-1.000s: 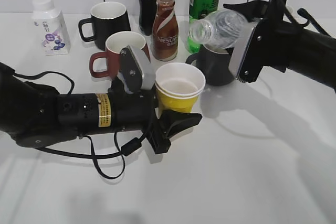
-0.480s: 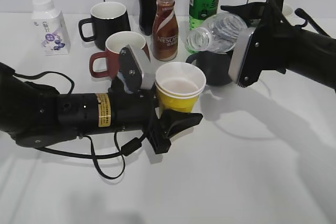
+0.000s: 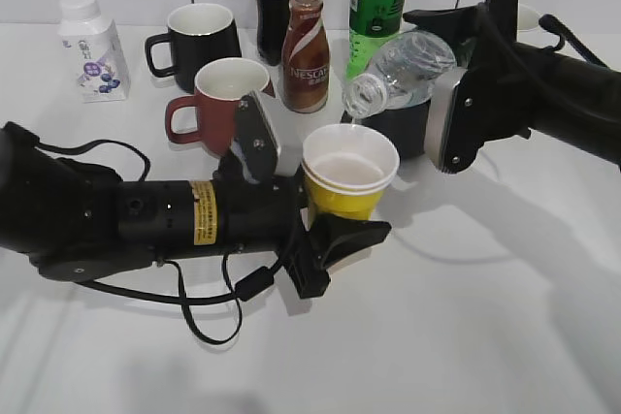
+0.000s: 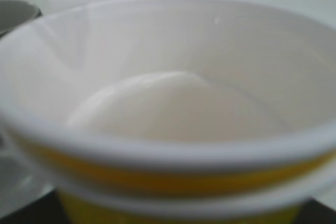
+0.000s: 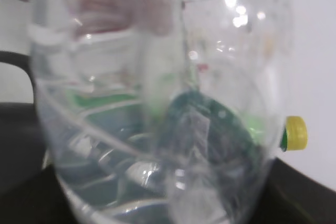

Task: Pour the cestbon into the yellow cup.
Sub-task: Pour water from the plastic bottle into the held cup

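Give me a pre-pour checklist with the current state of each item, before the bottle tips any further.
1. Right gripper holds the cestbon: ok.
2. Left gripper holds the yellow cup upright: ok.
3. Bottle uncapped, mouth tilted down toward the cup: ok.
4. Mouth over the cup opening: not ok, it looks just above the far rim.
5. Room in the cup: ok, only a shallow pool shows.
6. Black mug clear of the bottle: cannot tell.

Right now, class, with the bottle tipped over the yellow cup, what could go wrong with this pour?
1. The cestbon mouth sits above the far rim of the yellow cup, not its centre, so water may splash outside.
2. The left hand holds the light cup low down; the stream could tip it.
3. The right hand works close over the dark mug behind and might knock it.
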{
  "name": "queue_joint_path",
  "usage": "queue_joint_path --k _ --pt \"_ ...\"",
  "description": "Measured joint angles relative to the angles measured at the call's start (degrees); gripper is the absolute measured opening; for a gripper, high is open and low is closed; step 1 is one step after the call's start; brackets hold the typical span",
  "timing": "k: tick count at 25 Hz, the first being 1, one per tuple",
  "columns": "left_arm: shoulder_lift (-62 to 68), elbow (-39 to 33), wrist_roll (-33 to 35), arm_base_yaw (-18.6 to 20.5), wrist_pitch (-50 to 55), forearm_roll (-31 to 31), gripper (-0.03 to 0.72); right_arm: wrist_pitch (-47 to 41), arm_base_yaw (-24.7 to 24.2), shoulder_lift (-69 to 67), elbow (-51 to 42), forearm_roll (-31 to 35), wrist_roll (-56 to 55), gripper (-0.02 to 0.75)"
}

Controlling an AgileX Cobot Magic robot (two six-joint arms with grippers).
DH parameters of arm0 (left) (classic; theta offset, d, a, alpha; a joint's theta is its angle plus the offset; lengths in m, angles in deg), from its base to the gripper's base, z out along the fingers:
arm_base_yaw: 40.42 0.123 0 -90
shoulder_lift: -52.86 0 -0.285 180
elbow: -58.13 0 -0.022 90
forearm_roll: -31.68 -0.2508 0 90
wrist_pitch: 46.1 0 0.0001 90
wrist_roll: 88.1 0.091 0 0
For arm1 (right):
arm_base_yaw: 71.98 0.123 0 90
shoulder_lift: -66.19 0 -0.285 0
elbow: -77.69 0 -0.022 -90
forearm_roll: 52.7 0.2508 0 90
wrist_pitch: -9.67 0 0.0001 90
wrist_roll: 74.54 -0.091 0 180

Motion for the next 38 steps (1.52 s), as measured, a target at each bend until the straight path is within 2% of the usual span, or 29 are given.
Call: queue_joint_path --k 38 --pt "0.0 0.0 0.0 0.0 0.96 0.9 0.437 0.0 0.0 0.0 0.04 -0.41 7.94 0.462"
